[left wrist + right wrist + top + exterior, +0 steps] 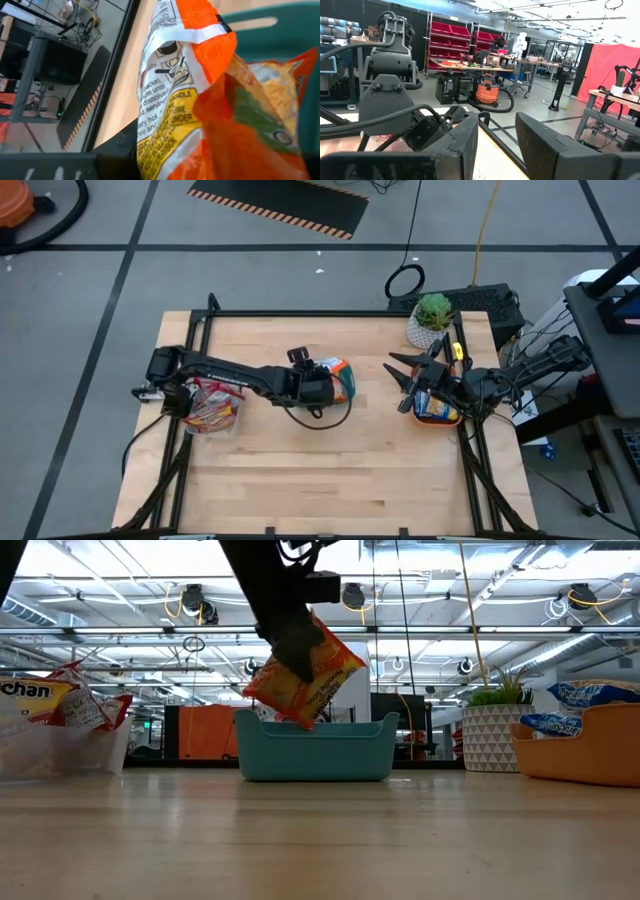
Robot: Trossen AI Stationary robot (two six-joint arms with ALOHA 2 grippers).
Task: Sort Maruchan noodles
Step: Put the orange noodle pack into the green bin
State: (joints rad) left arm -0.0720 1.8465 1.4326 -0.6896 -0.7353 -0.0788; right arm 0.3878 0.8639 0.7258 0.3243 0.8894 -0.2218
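Here the left gripper (296, 650), reached across mid-table, pinches an orange noodle packet (308, 668) above the teal bin (315, 748); the right gripper (402, 380) hovers empty, fingers apart.

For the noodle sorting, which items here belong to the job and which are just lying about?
Job:
- orange packet, gripped by the left gripper above the teal bin
- packets in the clear bin
- blue packets in the orange tray, under the right gripper

Lying about:
- potted plant
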